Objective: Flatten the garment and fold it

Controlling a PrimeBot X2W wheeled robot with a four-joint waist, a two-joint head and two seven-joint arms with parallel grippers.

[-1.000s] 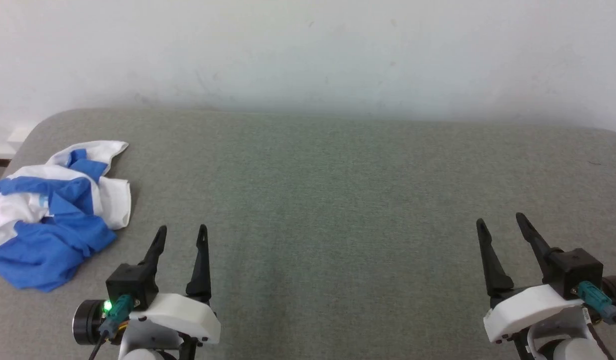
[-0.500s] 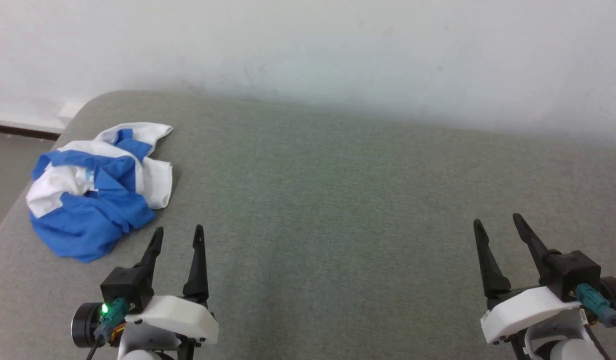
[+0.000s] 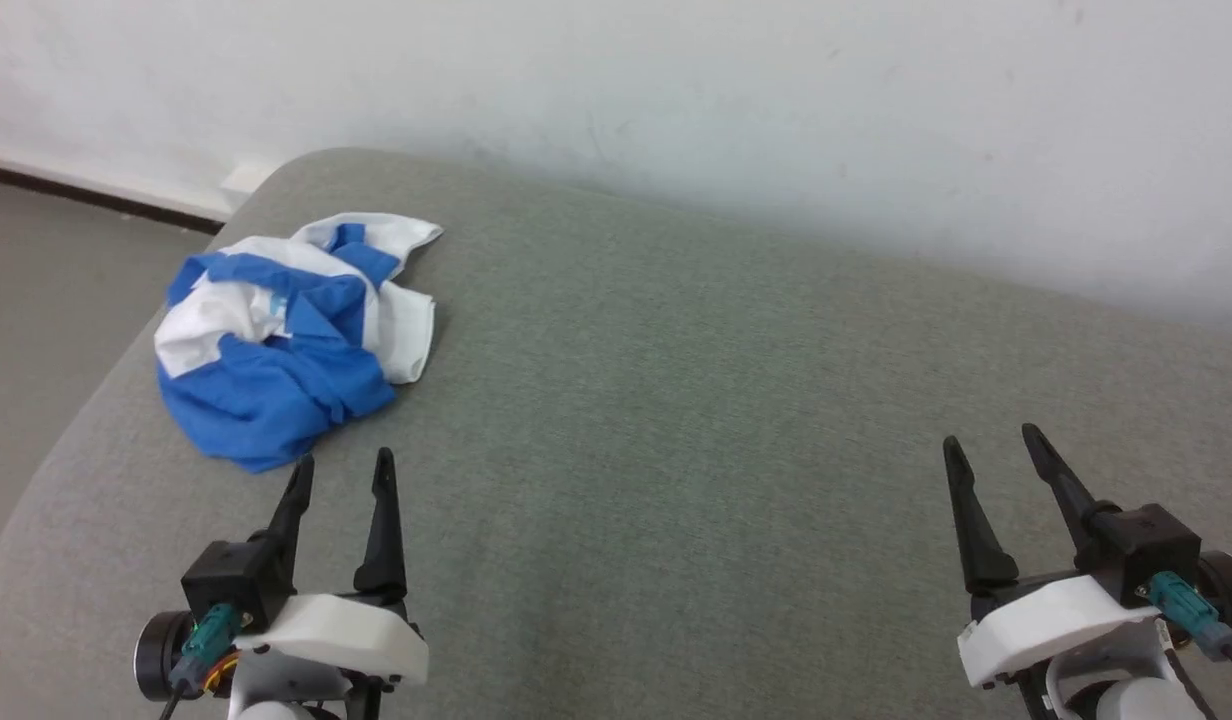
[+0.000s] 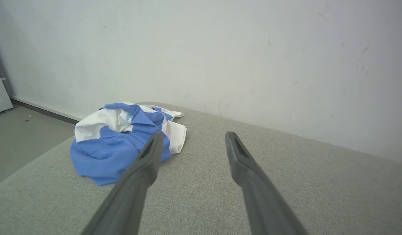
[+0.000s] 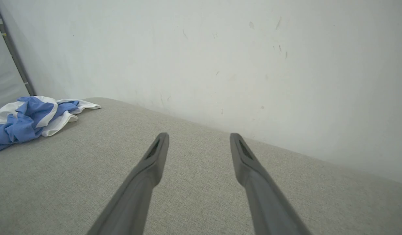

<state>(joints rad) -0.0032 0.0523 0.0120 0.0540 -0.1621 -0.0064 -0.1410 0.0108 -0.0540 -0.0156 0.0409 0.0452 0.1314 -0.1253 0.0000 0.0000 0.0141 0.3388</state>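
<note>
Two grippers, each with fingers spread wide and holding nothing: left gripper (image 3: pixel 343 457) just short of the crumpled blue-and-white shirt (image 3: pixel 276 385), heaped near the far left corner of the grey padded surface (image 3: pixel 676 400); right gripper (image 3: pixel 988 434) well apart from it. White wall (image 3: pixel 676 80) behind.

Legible text, labels, brands, numbers, signs: none. The garment (image 3: pixel 276 400) carries a small light-blue print (image 3: pixel 274 300) half buried in its folds. It is too small and crumpled to read in any view.
</note>
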